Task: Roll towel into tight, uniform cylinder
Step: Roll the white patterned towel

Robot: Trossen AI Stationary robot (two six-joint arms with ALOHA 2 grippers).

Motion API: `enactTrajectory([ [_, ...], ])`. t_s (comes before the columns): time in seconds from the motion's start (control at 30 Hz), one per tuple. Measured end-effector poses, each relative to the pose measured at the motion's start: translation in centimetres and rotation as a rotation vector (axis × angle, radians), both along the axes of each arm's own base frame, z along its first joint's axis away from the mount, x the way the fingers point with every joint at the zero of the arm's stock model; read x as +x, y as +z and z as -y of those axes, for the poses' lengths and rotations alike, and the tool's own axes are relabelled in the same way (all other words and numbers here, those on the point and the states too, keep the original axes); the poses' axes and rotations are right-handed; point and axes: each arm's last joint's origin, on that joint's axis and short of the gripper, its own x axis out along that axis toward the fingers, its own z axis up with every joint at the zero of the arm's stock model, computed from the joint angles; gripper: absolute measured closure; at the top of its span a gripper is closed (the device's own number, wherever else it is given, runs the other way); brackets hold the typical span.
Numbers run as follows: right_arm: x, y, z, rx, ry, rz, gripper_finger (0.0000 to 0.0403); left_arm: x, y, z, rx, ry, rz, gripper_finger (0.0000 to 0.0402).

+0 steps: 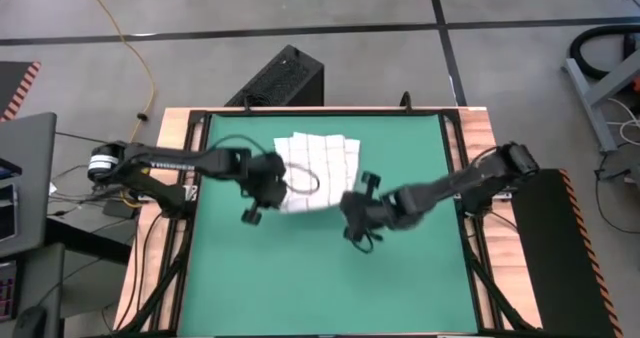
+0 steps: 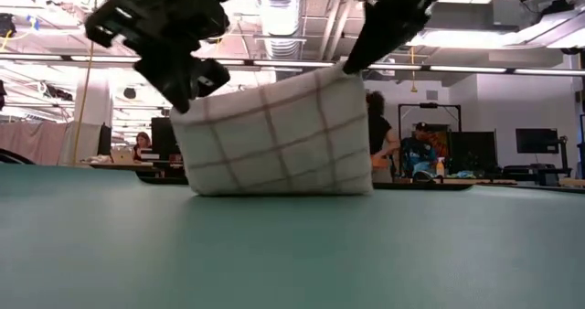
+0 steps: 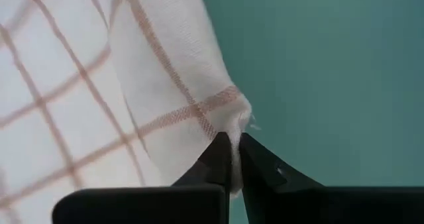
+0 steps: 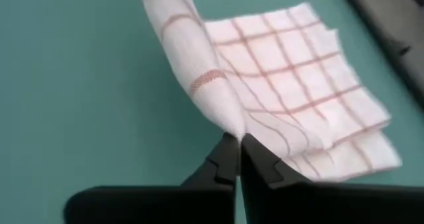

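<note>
The towel (image 1: 320,163), white with a grid of thin red-brown lines, lies partly folded on the far half of the green mat (image 1: 300,278). Its near edge is raised between my two grippers. In the low view the towel (image 2: 274,140) stands like a curtain, its lower part resting on the mat. My left gripper (image 1: 278,190) is shut on the near left corner, and my right gripper (image 1: 347,202) is shut on the near right corner. My left gripper pinches the towel's hemmed corner (image 3: 233,121) between its two fingertips (image 3: 215,159), slanting down at it from the table's left. The corner is lifted off the mat, and the cloth falls away below it to the mat. My right gripper pinches a bunched corner (image 4: 233,126) of the towel between its two fingertips (image 4: 255,159), slanting down from the table's right. That corner is raised (image 2: 345,69), and the cloth runs from it in a fold down to the layers lying on the mat (image 4: 318,111).
Bare green mat (image 1: 330,288) stretches toward the near edge. A wooden rim (image 1: 480,128) frames the mat. A black box (image 1: 280,78) stands beyond the far edge. In the low view, people (image 2: 420,149) sit in the room behind the table.
</note>
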Motion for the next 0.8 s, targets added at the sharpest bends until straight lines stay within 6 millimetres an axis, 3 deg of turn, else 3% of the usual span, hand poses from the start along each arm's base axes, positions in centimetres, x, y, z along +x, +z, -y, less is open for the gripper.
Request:
enactTrajectory([
  [0.23,-2.2,-2.2,-4.8,0.109,0.068,0.017,0.0308,0.6,-0.9,4.9,-0.090,-0.084,0.069,0.0342],
  [0.47,-3.0,-2.3,-6.4,0.233,0.058,0.030,0.0224,0.3,-0.7,7.9,-0.159,-0.120,0.056,0.0268],
  [0.6,-1.9,-2.2,-3.8,0.270,-0.172,0.131,0.0200,0.3,-0.7,8.5,-0.148,-0.040,0.055,0.0250],
  [0.8,0.3,-2.3,5.0,0.360,-0.462,0.157,0.0196,0.6,1.6,7.7,-0.234,0.107,0.199,0.0251],
])
